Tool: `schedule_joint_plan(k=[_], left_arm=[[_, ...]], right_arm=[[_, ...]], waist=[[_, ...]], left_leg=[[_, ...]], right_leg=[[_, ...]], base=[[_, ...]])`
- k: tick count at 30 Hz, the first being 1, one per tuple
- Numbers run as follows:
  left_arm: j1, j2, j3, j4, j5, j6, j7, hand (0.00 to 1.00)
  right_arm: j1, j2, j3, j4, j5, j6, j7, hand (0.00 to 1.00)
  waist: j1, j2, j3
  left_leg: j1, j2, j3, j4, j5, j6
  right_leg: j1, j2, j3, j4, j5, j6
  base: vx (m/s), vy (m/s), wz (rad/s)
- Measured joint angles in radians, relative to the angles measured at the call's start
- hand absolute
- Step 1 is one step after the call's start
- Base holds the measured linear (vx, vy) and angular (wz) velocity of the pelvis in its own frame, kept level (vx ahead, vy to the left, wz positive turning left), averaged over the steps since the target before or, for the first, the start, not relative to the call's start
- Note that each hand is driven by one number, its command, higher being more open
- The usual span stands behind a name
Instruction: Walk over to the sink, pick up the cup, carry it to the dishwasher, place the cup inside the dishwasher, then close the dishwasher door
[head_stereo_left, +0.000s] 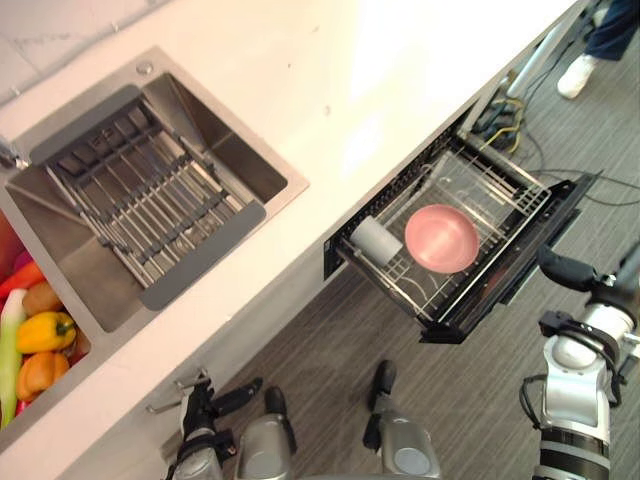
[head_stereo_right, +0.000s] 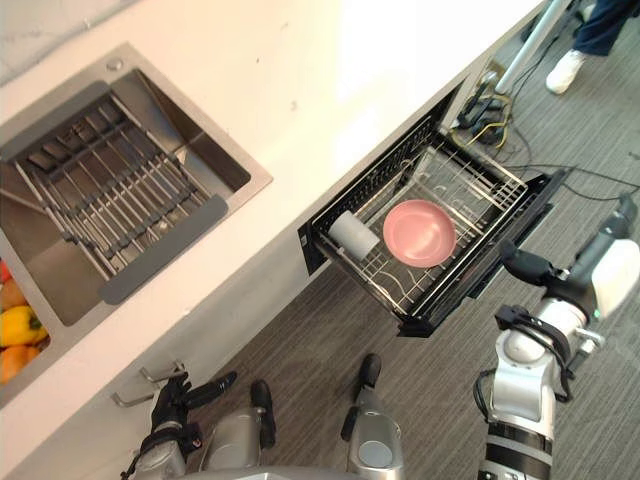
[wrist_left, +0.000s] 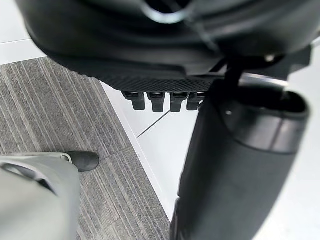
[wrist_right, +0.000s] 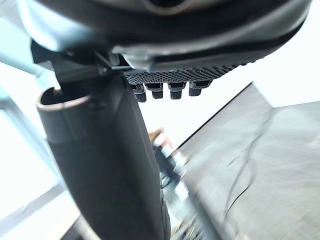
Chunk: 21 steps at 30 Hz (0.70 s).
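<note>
— White countertop (head_stereo_left: 330, 90) is stretching over grey striped flooring, with a steel sink (head_stereo_left: 262, 172) sitting well away from both sets of fingers. Where is the cup?

— The cup (head_stereo_left: 375, 240) is lying on its side in the rack of the pulled-out dishwasher (head_stereo_left: 478, 312), just beside a pink bowl (head_stereo_left: 441, 238). The bowl is sitting between the cup and the right hand's fingers.

— So is neither hand carrying anything?

— Neither. The left hand (head_stereo_left: 203, 408) is hanging low by a cabinet handle (head_stereo_right: 145, 383), with its fingers (wrist_left: 159, 100) loosely straight, apart from the thumb and gripping nothing. The right hand (head_stereo_left: 565, 271) is hovering just off the dishwasher's outer corner. Its fingers (wrist_right: 175, 90) are likewise relaxed and empty, and they are not touching the door as far as the head views are showing.

— How much of the job is looking finished?

— Most of it, by my reading. The cup is out of the sink and resting in the dishwasher, so pickup, carry and placement are looking complete. The door is standing open, so closing it is what is remaining. The right fingers are sitting nearest for that push.

— Is anything else showing in frame?

— Peppers (head_stereo_left: 42, 332) are lying in the sink, far from the right fingers. A person's shoe (head_stereo_left: 577, 75) is showing past the dishwasher.
</note>
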Motion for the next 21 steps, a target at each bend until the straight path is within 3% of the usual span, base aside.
schedule_joint_plan(k=[6, 7, 10, 15, 21], left_arm=[[0.032, 0.001, 0.002, -0.001, 0.034, 0.019, 0.001, 1.0], [0.031, 0.001, -0.001, -0.002, 0.039, 0.019, 0.001, 1.0], [0.017, -0.002, -0.02, -0.003, 0.039, 0.021, 0.008, 1.0], [-0.038, -0.033, -0.093, -0.034, 0.036, 0.023, 0.014, 1.0], [-0.095, -0.049, -0.167, -0.044, -0.027, 0.028, 0.002, 1.0]], right_arm=[[-0.002, -0.001, -0.128, 0.204, 0.248, 0.027, -0.117, 1.0], [-0.005, -0.001, -0.125, 0.231, 0.298, 0.032, -0.129, 0.0], [-0.03, 0.001, -0.113, 0.244, 0.36, 0.046, -0.146, 0.0], [-0.152, -0.005, -0.072, 0.287, 0.403, 0.05, -0.141, 0.0], [-0.289, -0.064, 0.018, 0.362, 0.521, 0.009, 0.008, 0.0]], waist=[[-0.019, -0.001, -0.047], [-0.019, 0.0, -0.047], [-0.02, 0.017, -0.028], [-0.02, 0.061, 0.074], [-0.013, 0.11, 0.159]], left_leg=[[0.011, -0.005, 0.01, -0.02, 0.0, -0.004], [0.003, -0.005, 0.021, -0.037, 0.012, -0.001], [-0.031, -0.005, 0.039, -0.059, 0.037, -0.007], [-0.07, -0.009, 0.041, -0.079, 0.075, -0.005], [-0.105, -0.031, 0.035, -0.084, 0.082, -0.002]], right_leg=[[0.0, -0.008, 0.003, -0.004, -0.022, 0.001], [-0.02, -0.011, 0.003, -0.003, -0.022, 0.001], [-0.077, -0.011, 0.003, 0.0, -0.004, -0.012], [-0.131, -0.01, 0.008, 0.001, 0.033, -0.028], [-0.164, -0.021, 0.007, 0.001, 0.039, -0.024]], base=[[-0.06, 0.016, -0.05], [-0.07, 0.001, -0.16], [-0.03, -0.022, -0.13], [0.0, -0.005, -0.01], [0.04, 0.026, 0.06]])
